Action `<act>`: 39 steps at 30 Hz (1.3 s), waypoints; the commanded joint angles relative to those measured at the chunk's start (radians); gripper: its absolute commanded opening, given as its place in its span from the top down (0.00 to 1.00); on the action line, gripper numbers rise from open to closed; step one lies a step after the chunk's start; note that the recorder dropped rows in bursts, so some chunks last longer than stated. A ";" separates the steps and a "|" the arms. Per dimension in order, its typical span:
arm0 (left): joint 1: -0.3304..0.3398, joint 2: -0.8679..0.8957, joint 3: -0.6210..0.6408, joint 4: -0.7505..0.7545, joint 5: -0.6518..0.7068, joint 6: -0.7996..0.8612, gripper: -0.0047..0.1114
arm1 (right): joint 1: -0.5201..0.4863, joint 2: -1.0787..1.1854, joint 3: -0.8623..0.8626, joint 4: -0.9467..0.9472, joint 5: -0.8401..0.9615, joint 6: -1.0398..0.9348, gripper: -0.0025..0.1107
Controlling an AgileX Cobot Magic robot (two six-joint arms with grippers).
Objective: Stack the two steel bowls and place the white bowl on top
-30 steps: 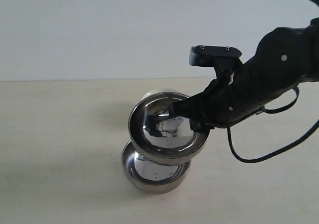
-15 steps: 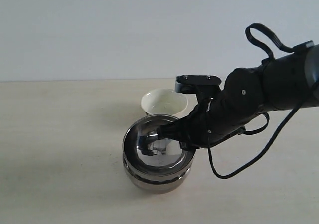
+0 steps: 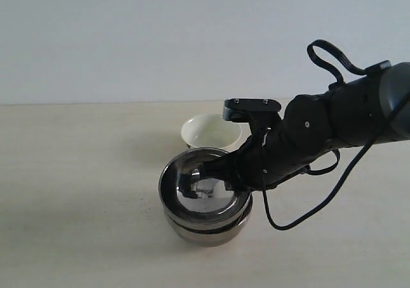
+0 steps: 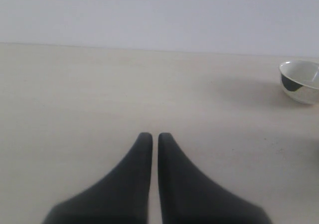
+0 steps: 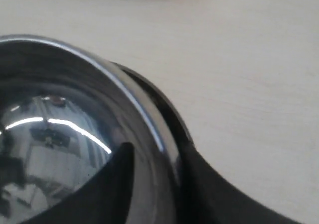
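Observation:
The two steel bowls sit nested near the table's middle. The upper steel bowl [image 3: 202,195] rests inside the lower steel bowl [image 3: 205,232], of which only the outer wall shows. My right gripper [image 3: 213,173] is opening at the upper bowl's rim, with one finger inside and one outside; the right wrist view shows them at the mirror-like bowl [image 5: 60,114]. The white bowl [image 3: 209,131] stands upright just behind the stack, apart from it. My left gripper [image 4: 150,137] is shut and empty, well above bare table.
The right arm [image 3: 333,131] and its looping cable [image 3: 320,205] reach in from the right. A pale-rimmed bowl [image 4: 300,82] shows at the edge of the left wrist view. The beige table [image 3: 77,185] meets a plain wall behind.
The right gripper has lowered the tilted steel bowl onto the other one, so they now sit nested. The arm dropped and shifted left, uncovering the white bowl behind.

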 commanded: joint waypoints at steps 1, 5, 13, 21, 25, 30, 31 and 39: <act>-0.005 -0.003 0.003 0.000 -0.007 -0.005 0.93 | 0.002 0.003 -0.004 -0.007 -0.003 -0.007 0.52; -0.005 -0.003 0.003 0.000 -0.007 -0.005 0.93 | 0.002 -0.007 -0.004 -0.007 -0.003 -0.009 0.53; -0.005 -0.003 0.003 0.000 -0.007 -0.005 0.93 | 0.002 -0.083 -0.004 -0.007 0.010 -0.015 0.52; -0.005 -0.003 0.003 0.000 -0.007 -0.005 0.93 | 0.002 -0.146 -0.004 -0.007 0.023 -0.017 0.52; -0.005 -0.003 0.003 0.000 -0.007 -0.005 0.93 | 0.002 -0.158 -0.004 -0.007 0.026 -0.017 0.59; -0.005 -0.003 0.003 0.000 -0.007 -0.005 0.93 | 0.002 -0.156 -0.004 -0.015 0.074 -0.084 0.98; -0.005 -0.003 0.003 0.000 -0.007 -0.005 0.93 | 0.002 -0.154 -0.004 -0.015 0.084 -0.086 0.98; -0.005 -0.003 0.003 0.000 -0.007 -0.005 0.93 | 0.002 -0.103 0.002 -0.049 0.119 -0.071 0.98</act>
